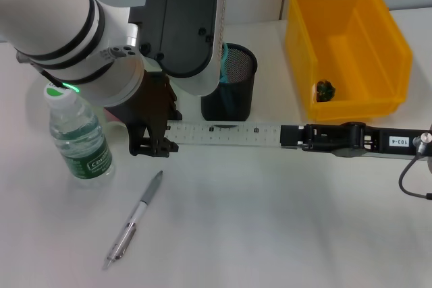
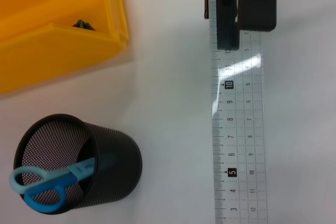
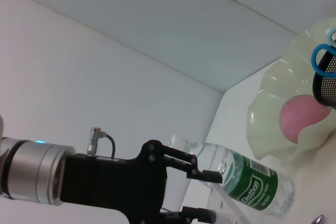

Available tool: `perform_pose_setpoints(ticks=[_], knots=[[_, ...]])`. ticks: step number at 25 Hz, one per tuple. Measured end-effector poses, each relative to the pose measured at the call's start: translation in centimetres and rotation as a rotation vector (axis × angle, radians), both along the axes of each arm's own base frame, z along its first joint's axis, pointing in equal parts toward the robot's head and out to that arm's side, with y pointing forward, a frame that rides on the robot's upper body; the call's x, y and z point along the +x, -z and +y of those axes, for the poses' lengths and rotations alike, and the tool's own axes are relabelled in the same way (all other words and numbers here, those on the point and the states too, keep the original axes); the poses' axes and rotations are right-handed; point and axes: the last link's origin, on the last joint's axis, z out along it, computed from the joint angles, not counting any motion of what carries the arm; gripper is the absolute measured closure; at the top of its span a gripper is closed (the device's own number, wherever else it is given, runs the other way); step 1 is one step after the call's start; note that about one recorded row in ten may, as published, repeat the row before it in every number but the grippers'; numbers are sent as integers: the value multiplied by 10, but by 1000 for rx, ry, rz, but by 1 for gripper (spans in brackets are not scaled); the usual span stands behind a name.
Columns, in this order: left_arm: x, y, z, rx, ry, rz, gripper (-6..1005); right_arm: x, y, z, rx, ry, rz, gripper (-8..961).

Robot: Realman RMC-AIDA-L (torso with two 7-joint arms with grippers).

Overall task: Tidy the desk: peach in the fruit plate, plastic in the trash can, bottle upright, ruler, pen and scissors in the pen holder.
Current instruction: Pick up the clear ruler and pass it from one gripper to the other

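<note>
A pen [image 1: 135, 219] lies nearest on the white tabletop [image 1: 270, 220], apart from the rest. Beyond it the clear ruler [image 1: 226, 133] stretches flat, the left pincer clamped on one end and the right pincer at the other end, fingers apart. The bottle [image 1: 75, 133] stands upright beside the left arm. Farther back, the mesh pen holder [image 1: 233, 85] contains blue scissors [image 2: 50, 182]. A yellow bin [image 1: 347, 45] sits beyond, and the peach [image 3: 304, 118] rests in the fruit plate [image 3: 273, 114].
</note>
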Motion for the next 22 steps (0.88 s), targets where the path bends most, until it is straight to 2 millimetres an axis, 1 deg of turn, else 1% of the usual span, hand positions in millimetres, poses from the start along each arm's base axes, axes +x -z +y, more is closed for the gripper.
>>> perform_pose_setpoints(ticks=[13, 22], knots=[[0, 0, 0, -3, 0, -2, 597, -3, 6, 1, -4, 5, 3, 425], [-1, 2, -2, -8, 2, 4, 596, -3, 6, 1, -11, 12, 4, 468]])
